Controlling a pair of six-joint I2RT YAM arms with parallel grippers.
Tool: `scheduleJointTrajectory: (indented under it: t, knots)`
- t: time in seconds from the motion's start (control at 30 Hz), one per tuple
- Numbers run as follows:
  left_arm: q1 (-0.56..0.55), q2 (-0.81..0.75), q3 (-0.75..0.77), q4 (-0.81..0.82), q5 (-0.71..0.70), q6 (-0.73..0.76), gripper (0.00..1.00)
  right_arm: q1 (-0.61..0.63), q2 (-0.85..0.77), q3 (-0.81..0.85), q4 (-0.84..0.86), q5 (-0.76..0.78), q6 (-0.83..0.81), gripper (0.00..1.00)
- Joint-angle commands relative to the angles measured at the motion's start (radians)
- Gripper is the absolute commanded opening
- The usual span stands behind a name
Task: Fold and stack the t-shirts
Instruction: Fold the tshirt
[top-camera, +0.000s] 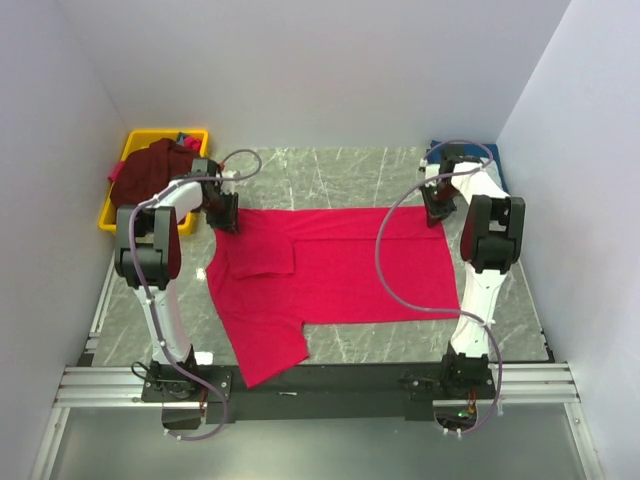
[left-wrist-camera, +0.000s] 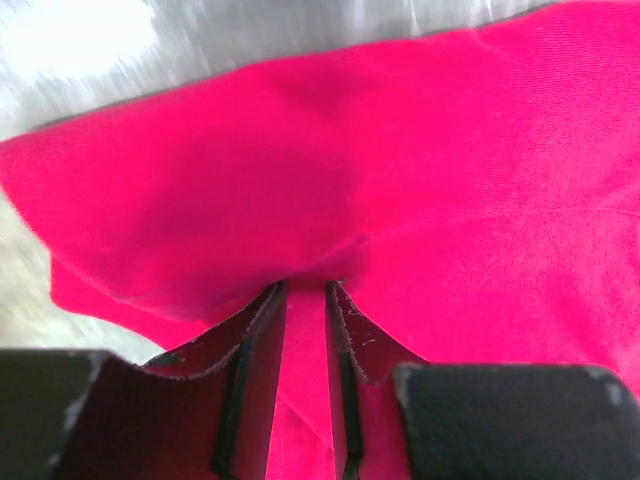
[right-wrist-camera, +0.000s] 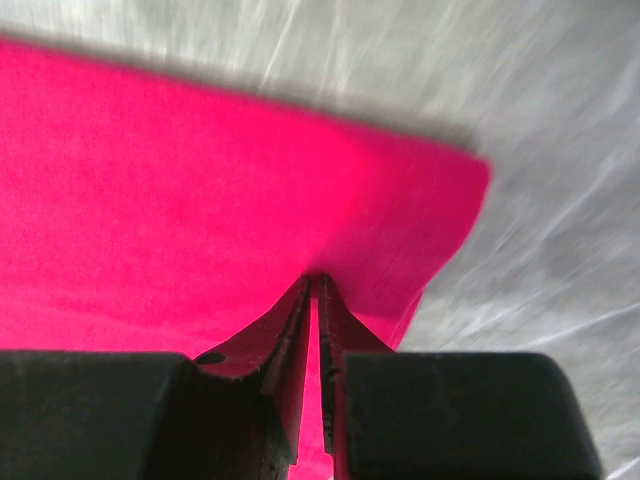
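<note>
While both arms let go of the far edge of the red tee (top-camera: 340, 265), it lies spread on the table (top-camera: 500, 300), one sleeve trailing toward the near edge; the far side is judged already folded over. Left gripper (top-camera: 226, 215): jaws slightly apart and opening over red cloth at the far-left corner. Right gripper (top-camera: 436, 212): jaws almost together on a thin pinch at the far-right corner. Maroon tee (top-camera: 150, 170): heaped in the yellow bin (top-camera: 105, 215), far left. Risks: a thin pinch may slip if the arms tension the cloth between them; unequal lift would skew the fold; a single-layer grip would leave the lower layer behind.
</note>
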Motion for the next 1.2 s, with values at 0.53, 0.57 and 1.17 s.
scheduleJointTrajectory:
  t: [0.53, 0.57, 1.17]
  knots:
    - [0.044, -0.438, -0.121, -0.438, 0.362, 0.655, 0.72, 0.006, -0.625, -0.292, -0.193, -0.177, -0.352, 0.43]
    - [0.046, -0.479, -0.173, -0.481, 0.362, 0.686, 0.72, 0.010, -0.666, -0.404, -0.196, -0.150, -0.383, 0.43]
    - [0.046, -0.723, -0.470, -0.452, 0.333, 0.783, 0.68, 0.148, -1.089, -1.150, 0.052, 0.148, -0.595, 0.35]
